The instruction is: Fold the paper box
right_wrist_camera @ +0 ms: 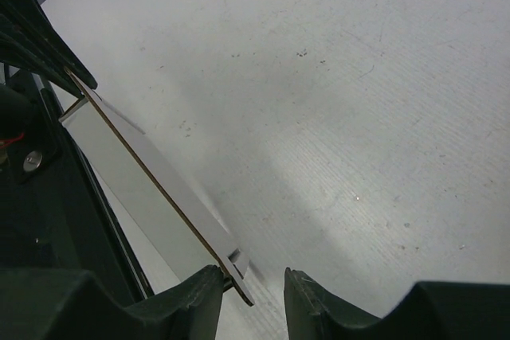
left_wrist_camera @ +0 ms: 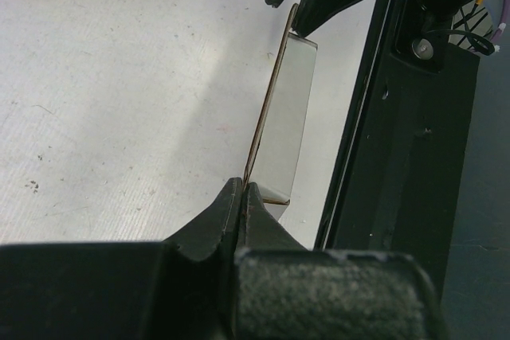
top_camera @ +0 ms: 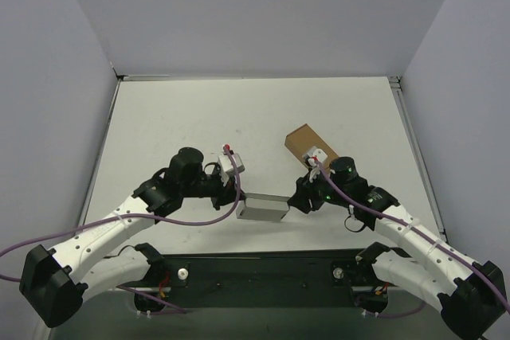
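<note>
near edge: black base plate, just beside the paper box | paper box: on edge at the table's front centre, between both grippers | left gripper: clenched on the box's left end | right gripper: fingers apart, box's other end in the gap (close against one finger) | far: brown box, near corner hidden by the right wrist

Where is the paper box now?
In the top view the paper box is centrally at the near edge of the table, left gripper pinching its left end and right gripper at its right end.
</note>
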`<state>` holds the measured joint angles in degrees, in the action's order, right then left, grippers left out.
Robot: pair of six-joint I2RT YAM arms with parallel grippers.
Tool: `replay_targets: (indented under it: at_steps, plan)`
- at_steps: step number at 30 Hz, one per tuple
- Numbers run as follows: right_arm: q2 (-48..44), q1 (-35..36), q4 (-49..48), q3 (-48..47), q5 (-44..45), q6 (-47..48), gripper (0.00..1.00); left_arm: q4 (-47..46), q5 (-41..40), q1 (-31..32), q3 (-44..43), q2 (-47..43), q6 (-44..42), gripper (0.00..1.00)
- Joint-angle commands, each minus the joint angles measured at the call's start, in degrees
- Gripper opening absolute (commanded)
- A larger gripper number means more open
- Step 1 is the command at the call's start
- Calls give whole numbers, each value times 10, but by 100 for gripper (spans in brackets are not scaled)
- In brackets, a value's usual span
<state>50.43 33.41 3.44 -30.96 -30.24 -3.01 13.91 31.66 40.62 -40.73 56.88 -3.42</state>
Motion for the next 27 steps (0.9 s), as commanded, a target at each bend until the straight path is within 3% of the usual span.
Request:
replay_targets:
  at_steps: [1,13,27]
  plan:
    - [-1,-3,-26,1,-52,7,35,-26,11,-5,-1,-14,3,0]
    - [3,-3,-24,1,-73,0,24,-26,1,-12,-1,-13,8,0]
    - [5,0,-19,-2,-81,1,0,-39,26,-27,1,-10,23,0]
